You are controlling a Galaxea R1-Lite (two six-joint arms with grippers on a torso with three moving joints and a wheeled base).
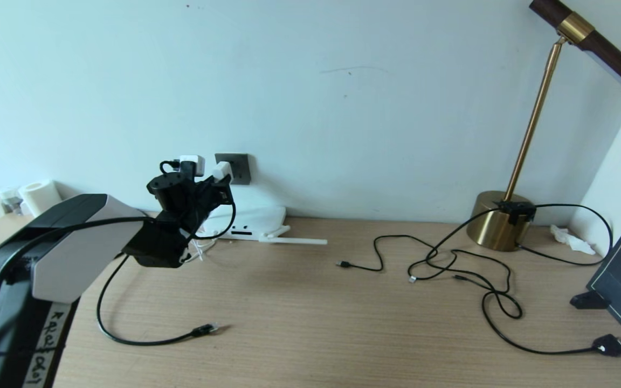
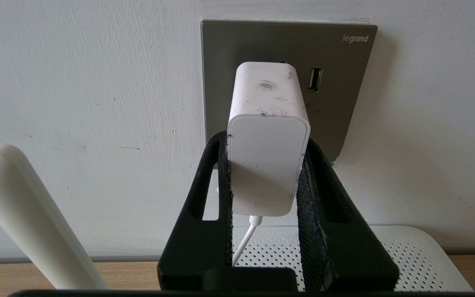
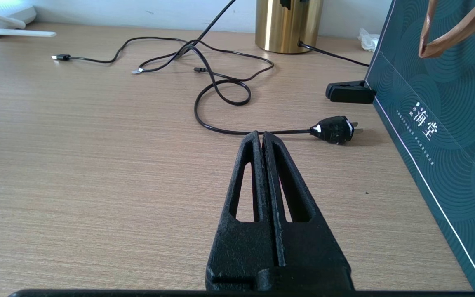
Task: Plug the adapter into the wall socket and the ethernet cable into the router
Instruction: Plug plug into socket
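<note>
My left gripper [image 2: 266, 140] is shut on the white adapter [image 2: 267, 156], one finger on each side of it. The adapter's far end sits against the dark grey wall socket [image 2: 344, 82]; its pins are hidden. Its thin white cord hangs down over the router [image 2: 406, 255]. In the head view the left gripper [image 1: 216, 186] holds the adapter [image 1: 221, 170] at the wall socket [image 1: 239, 168], above the white router [image 1: 256, 220]. The black ethernet cable [image 1: 205, 328] lies loose on the desk near the front. My right gripper [image 3: 261, 134] is shut and empty, low over the desk.
A router antenna [image 2: 27, 218] slants up beside the left gripper. Thin black cords [image 1: 450, 264] tangle at mid-right, ending in a black plug [image 3: 334, 129]. A brass lamp base [image 1: 496, 221] stands at the wall. A dark green bag [image 3: 439, 123] borders the right edge.
</note>
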